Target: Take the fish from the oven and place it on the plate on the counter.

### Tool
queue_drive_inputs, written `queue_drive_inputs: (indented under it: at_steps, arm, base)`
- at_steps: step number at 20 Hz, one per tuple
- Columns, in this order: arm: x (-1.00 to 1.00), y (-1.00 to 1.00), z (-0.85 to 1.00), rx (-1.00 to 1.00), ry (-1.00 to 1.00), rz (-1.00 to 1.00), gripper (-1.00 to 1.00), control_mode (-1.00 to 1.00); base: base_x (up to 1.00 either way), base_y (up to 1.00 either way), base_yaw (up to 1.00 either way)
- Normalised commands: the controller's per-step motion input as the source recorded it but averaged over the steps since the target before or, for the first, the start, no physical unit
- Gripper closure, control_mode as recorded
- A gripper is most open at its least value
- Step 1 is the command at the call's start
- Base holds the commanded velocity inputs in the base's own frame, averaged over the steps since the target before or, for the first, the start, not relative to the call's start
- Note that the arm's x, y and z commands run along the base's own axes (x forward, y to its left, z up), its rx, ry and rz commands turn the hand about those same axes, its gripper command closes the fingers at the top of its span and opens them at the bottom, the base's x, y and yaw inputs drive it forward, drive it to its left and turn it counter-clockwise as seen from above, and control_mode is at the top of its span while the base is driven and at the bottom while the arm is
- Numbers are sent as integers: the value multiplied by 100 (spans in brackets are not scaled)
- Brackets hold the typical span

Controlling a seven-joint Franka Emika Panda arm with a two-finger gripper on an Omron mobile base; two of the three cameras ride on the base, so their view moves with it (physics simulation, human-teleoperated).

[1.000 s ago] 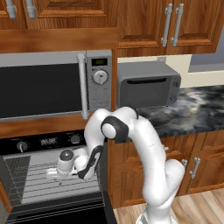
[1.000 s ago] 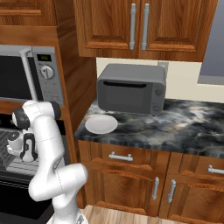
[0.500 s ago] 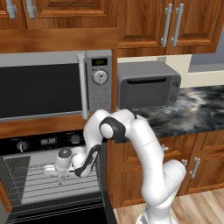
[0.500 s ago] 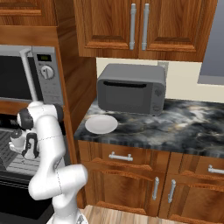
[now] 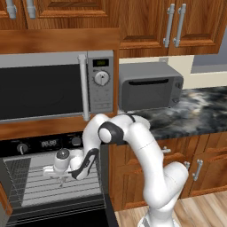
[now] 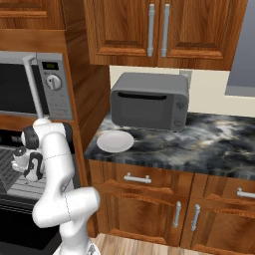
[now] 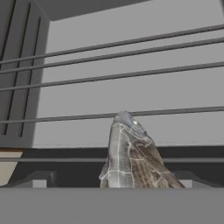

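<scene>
The arm reaches down into the open oven (image 5: 40, 186), and the gripper (image 5: 60, 176) hangs just over the wire rack (image 5: 48, 188) inside. Seen from the hand, the fish (image 7: 129, 155) rises between the dark fingertips (image 7: 37, 179), with the rack's bars behind it. The tips stand wide open at its sides, so I judge it is not held yet.

To do this step well, the hand should lift the fish clear of the bars before pulling back, keep it level, and come straight out through the door opening so nothing catches on the rack or frame.

The hand camera gives the fish's scaled, silvery-brown body up close, which the base cameras do not resolve. The right-side camera shows where it must go: the plate (image 6: 115, 142) at the left end of the counter (image 6: 199, 149), in front of the grey appliance (image 6: 148, 107), well apart from the gripper (image 6: 22, 159). The left-side camera shows the microwave (image 5: 53, 91) above the oven.
</scene>
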Motion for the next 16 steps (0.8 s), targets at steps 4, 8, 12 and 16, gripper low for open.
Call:
queue_drive_inputs:
  at_steps: [4, 8, 12, 16]
  arm:
    - [-17, 0, -10, 0, 0, 1, -100, -100]
    - [-26, 0, 0, 0, 0, 1, -100, -100]
    - [-26, 0, -2, 0, 8, 0, -100, -100]
    - [-11, 0, -40, -1, 13, 0, -100, -100]
  base:
    - [0, 0, 0]
    - [0, 0, 0]
    - [0, 0, 0]
    - [0, 0, 0]
